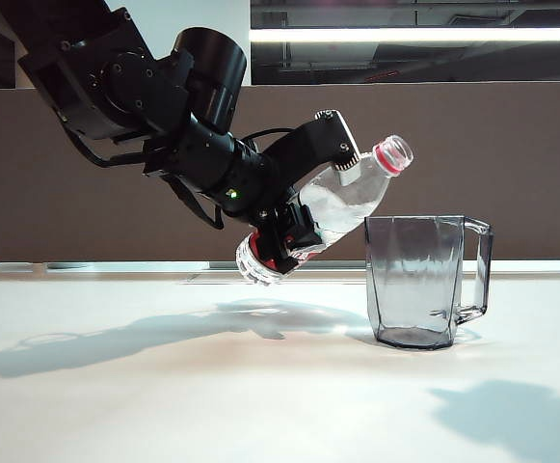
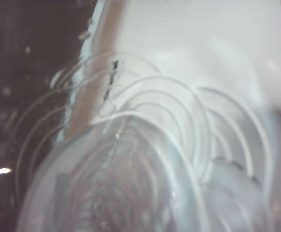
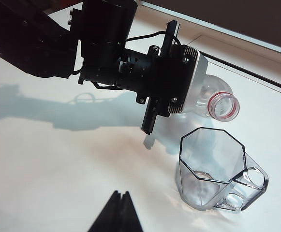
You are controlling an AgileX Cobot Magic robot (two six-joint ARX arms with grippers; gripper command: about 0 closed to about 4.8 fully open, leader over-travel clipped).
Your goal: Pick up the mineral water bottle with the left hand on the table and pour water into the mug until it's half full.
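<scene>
The mineral water bottle (image 1: 364, 185) hangs tilted over the table (image 1: 164, 386), base low and open red-ringed mouth raised toward the mug (image 1: 419, 280). My left gripper (image 1: 323, 198) holds the bottle's labelled middle. Water lies in the bottle's lower part, and no stream shows at the mouth. In the left wrist view the bottle's ribbed clear plastic (image 2: 145, 159) fills the picture and hides the jaws. The right wrist view shows the left gripper (image 3: 160, 77), the bottle (image 3: 213, 94) with its mouth just beside the mug (image 3: 213, 169) rim, and my right gripper (image 3: 121, 194) shut, with nothing in it.
A brown partition (image 1: 511, 164) runs behind the table's far edge. The arm's shadow (image 1: 116, 338) lies on the white tabletop left of the mug. The mug's handle points away from the left arm.
</scene>
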